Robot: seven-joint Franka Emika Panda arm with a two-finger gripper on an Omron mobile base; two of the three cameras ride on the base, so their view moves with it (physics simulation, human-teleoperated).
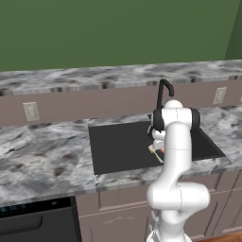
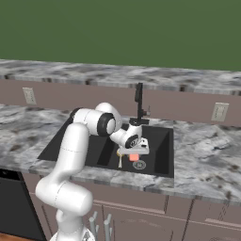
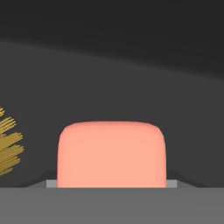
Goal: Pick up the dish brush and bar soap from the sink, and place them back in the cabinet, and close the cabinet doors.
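Down in the sink [image 2: 162, 155], near the drain [image 2: 139, 164], our gripper [image 2: 134, 155] sits right over the bar soap [image 3: 111, 154], dish brush [image 2: 119, 160] just left. Can't tell if the jaws grip yet. So nothing's put away; cabinet work's all left.

The end effector [image 2: 134, 153] hides only part of the bar soap [image 2: 134, 157]; its fingertips are in view.

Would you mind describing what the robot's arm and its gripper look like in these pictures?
The arm is glossy white, built of thick rounded tube segments with bulbous elbows, separated by dark grey to black joint rings. A black band circles the joint near the wrist. The gripper is a small white block-shaped hand below a round white-and-black wrist. No cables or printed markings are visible.
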